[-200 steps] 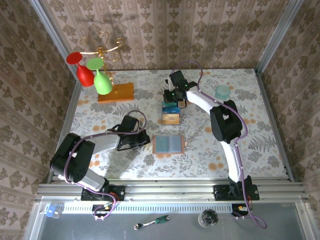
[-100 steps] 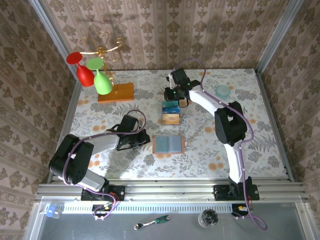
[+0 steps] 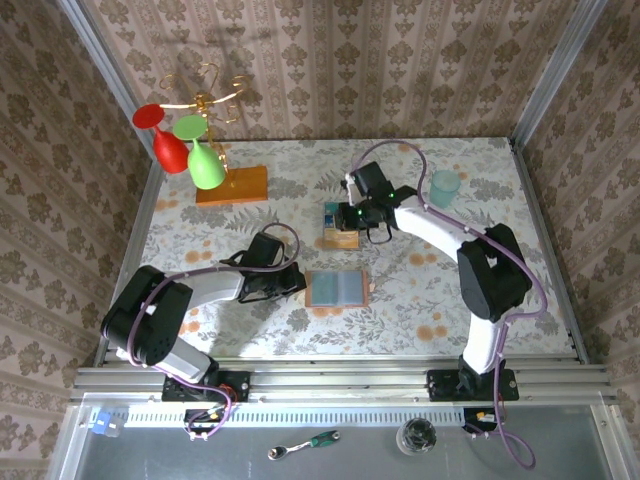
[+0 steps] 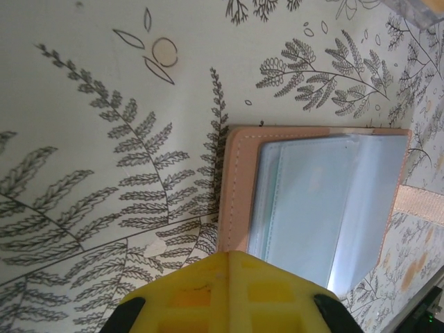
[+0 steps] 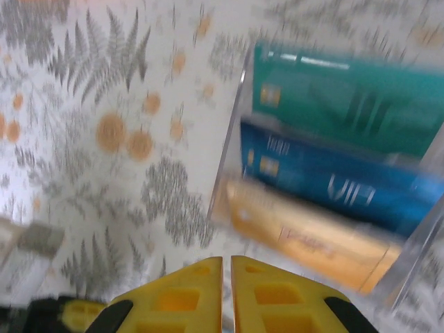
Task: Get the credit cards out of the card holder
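Though card holder [image 4: 312, 201] looks emptied, not the final step: L pincer [image 4: 225, 277] clenched beside it, R pincer [image 5: 227, 270] part open and empty by credit cards [image 5: 333, 184]; next, R pincer over to card holder.

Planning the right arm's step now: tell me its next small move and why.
Probably swing the right gripper over to the card holder. It hangs part open and empty by the clear box, where three credit cards lie; the holder lies open, the left gripper shut at its edge. Whether its pockets hold more, I cannot tell.

Robot lab cell: wallpapered walls [image 3: 330, 60], floral tabletop [image 3: 420, 300], aluminium rail [image 3: 340, 381].
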{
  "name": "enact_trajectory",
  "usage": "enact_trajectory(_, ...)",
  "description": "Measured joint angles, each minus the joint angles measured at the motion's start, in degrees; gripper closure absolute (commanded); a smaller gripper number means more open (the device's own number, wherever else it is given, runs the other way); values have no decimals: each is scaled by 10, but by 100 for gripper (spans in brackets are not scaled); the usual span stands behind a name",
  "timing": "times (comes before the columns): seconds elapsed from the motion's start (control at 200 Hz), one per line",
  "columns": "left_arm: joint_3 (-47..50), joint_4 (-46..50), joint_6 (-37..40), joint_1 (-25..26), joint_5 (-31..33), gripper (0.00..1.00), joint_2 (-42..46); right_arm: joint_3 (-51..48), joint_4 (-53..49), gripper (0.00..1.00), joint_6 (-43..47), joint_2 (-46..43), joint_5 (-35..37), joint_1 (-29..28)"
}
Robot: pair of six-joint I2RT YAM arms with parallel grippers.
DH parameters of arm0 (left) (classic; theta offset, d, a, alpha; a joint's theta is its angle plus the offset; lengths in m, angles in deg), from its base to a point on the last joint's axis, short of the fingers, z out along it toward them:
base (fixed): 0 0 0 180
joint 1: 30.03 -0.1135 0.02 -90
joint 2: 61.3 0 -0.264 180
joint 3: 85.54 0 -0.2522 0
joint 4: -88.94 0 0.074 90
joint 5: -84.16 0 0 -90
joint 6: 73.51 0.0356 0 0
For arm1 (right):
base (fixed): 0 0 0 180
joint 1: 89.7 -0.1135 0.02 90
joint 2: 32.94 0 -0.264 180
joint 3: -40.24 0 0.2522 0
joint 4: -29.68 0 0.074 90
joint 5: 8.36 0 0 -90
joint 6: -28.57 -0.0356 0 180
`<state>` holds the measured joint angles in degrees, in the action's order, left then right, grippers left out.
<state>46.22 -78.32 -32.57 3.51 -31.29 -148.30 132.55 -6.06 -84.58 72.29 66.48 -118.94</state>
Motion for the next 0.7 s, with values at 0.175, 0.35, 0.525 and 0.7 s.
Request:
enact_trajectory(0.175,0,0,-3,6,5,99,0,-73,12,86,-31,-52,-9,-36)
enact_trajectory(0.35,0,1,-6,10,10,99,2,-120,39,84,-80,-88,-32,-60)
enact_trajectory(0.525,1,1,-7,13,13,99,5,-174,76,83,-148,-90,-67,-76)
enact_trajectory(0.7,6,1,-7,17,13,100,5,-197,103,83,-198,-76,-90,-95)
